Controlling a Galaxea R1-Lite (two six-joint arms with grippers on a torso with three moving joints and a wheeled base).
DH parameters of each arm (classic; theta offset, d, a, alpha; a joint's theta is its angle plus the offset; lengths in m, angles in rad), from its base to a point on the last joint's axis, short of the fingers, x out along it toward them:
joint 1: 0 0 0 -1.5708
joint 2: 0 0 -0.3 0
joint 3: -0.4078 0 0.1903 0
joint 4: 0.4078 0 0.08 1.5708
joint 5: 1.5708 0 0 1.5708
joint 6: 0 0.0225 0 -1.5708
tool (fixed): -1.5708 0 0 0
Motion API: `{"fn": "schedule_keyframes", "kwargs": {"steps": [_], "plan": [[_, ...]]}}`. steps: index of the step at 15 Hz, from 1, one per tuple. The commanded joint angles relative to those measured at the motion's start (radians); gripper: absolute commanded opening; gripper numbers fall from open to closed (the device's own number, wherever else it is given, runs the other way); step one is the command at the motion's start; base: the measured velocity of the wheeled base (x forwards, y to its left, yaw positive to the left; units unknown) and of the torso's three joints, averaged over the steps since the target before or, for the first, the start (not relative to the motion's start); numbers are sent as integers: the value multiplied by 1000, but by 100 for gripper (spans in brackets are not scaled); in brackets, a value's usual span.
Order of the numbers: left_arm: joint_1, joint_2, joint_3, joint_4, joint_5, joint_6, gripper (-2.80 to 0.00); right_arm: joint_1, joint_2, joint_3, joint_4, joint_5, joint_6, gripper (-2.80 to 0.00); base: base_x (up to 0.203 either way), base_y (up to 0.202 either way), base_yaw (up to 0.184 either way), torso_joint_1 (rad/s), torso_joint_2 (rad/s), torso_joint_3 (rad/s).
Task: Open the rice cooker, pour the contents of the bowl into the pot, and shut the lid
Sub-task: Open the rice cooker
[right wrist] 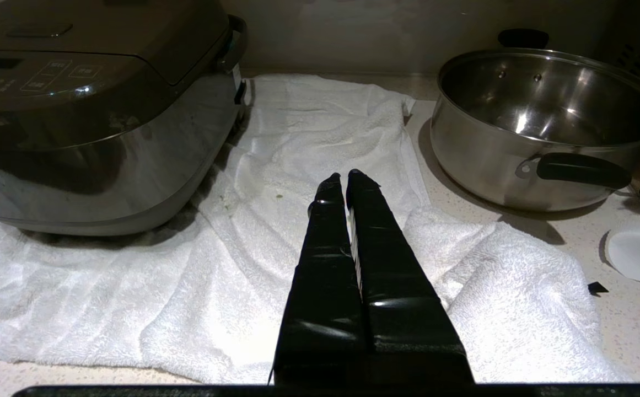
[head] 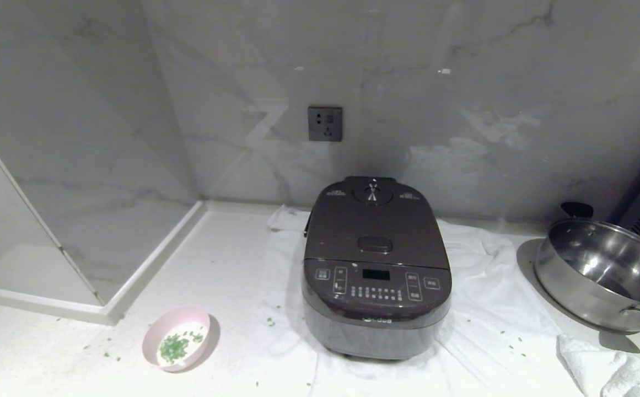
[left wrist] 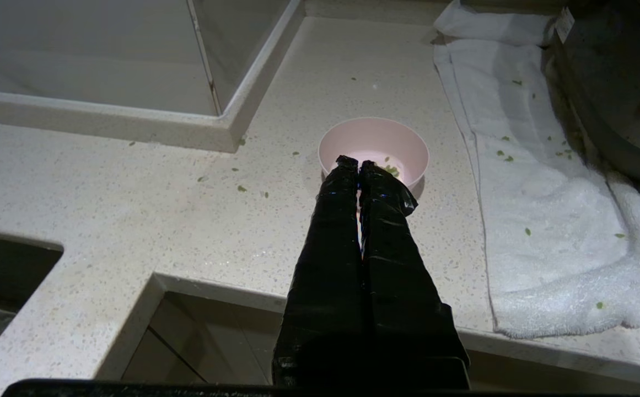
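We are looking down on a pale speckled countertop (head: 231, 259), and the rice cooker (head: 376, 264) sits square in the middle of it on a white towel (head: 485, 309), close to the back edge beneath a wall socket (head: 325, 123). Its lid (head: 375, 229) is down flat, so the inner pot is hidden from us. Over toward the front left of the countertop stands the bowl (head: 176, 338), upright, well apart from the cooker, with the green bits (head: 175, 346) lying in its bottom; more green flecks are scattered on the countertop around it and across the towel. At the right edge we see a steel pan (head: 601, 270) with black handles, just off the towel, and a second bunched white towel (head: 612, 369) at the front right corner. Neither arm shows from the head. From the wrists, our left gripper (left wrist: 358, 163) hangs out past the front edge of the countertop, fingers pressed together and holding nothing, lined up with the bowl. Our right gripper (right wrist: 344, 177) hangs over the towel between cooker and pan, fingers likewise pressed together, empty.
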State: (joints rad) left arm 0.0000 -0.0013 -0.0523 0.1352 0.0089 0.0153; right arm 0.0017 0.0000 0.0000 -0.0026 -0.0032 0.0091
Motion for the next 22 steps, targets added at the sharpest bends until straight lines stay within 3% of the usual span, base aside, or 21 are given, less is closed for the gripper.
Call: {"fn": "schedule_keyframes", "kwargs": {"steps": [1,22], "plan": [[-2,0,0,1,0,-3,-280,0,2,2,0,0,0,-280,0,0,0,0,0,0],[0,0,-1,1,0,-8,-280,1,2,2,0,0,0,-280,0,0,0,0,0,0]]}}
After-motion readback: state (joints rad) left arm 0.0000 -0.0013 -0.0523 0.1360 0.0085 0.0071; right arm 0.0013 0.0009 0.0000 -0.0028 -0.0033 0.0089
